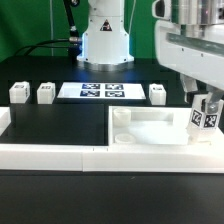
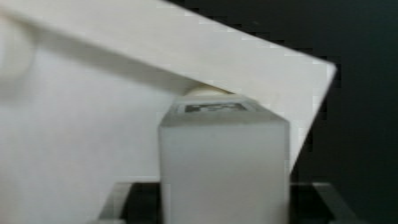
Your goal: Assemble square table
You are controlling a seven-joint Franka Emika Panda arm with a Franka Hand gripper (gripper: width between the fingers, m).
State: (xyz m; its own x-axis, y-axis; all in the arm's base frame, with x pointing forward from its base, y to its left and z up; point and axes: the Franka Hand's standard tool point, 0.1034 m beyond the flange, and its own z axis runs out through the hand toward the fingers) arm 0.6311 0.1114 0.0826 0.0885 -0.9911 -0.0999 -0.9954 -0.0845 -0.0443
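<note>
The white square tabletop (image 1: pixel 150 130) lies flat on the black table against the white border wall, with a corner hole showing at its near-left corner. My gripper (image 1: pixel 203 108) is shut on a white tagged leg (image 1: pixel 204 117) and holds it upright over the tabletop's corner at the exterior view's right. In the wrist view the leg (image 2: pixel 222 150) stands between my dark fingers (image 2: pixel 146 200), its far end at the tabletop's (image 2: pixel 107 110) edge. Three more legs stand at the back: two at the left (image 1: pixel 18 93) (image 1: pixel 45 93) and one right of centre (image 1: pixel 158 93).
The marker board (image 1: pixel 100 91) lies flat at the back centre, in front of the robot base (image 1: pixel 105 40). The low white border wall (image 1: pixel 60 152) runs along the front and turns up at the left end (image 1: pixel 4 122).
</note>
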